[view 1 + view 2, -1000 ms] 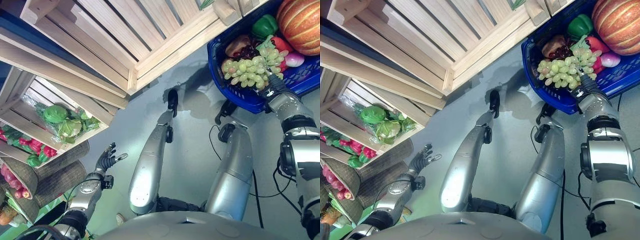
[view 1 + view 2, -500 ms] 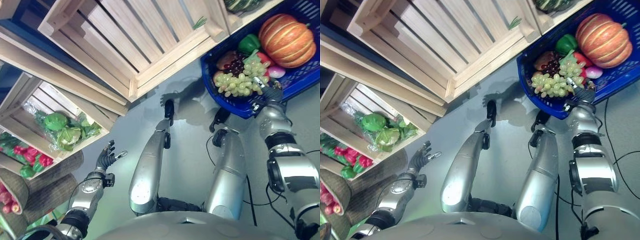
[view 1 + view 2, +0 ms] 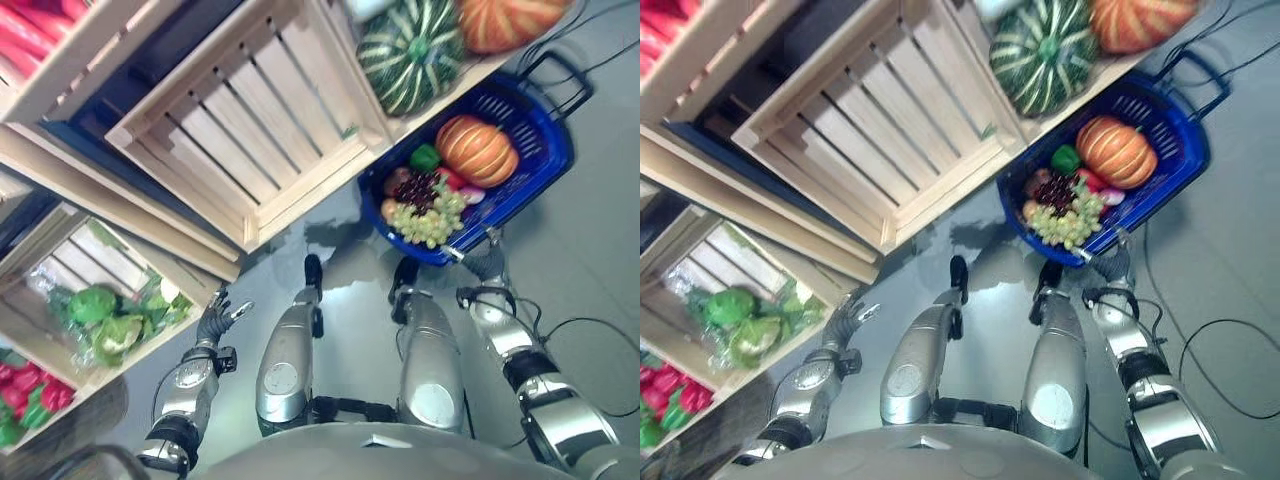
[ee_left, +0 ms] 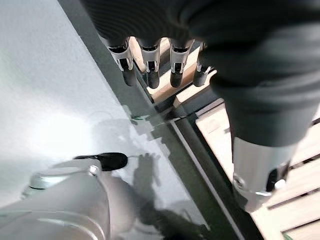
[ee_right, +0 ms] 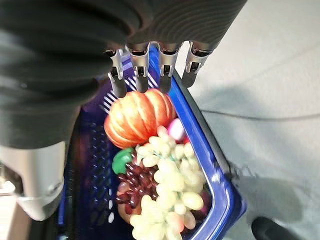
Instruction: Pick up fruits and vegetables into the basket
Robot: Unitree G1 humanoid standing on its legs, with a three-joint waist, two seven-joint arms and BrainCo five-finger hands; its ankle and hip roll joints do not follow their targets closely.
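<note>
The right hand (image 5: 150, 55) hangs open, empty, over the basket (image 3: 540, 175) holding grapes (image 3: 428, 222). The left hand (image 3: 215, 318) is open too. Next it should draw back from the striped squash (image 3: 412, 52).

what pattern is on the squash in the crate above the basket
Dark green with pale cream stripes, on the squash; it shows best in the right eye view.

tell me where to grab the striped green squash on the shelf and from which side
Probably across the body of the squash from its open front, fingers over the top and thumb beneath. It is round and wide, sits at the shelf's front edge beside an orange pumpkin, and shows no stem long enough to hold.
</note>
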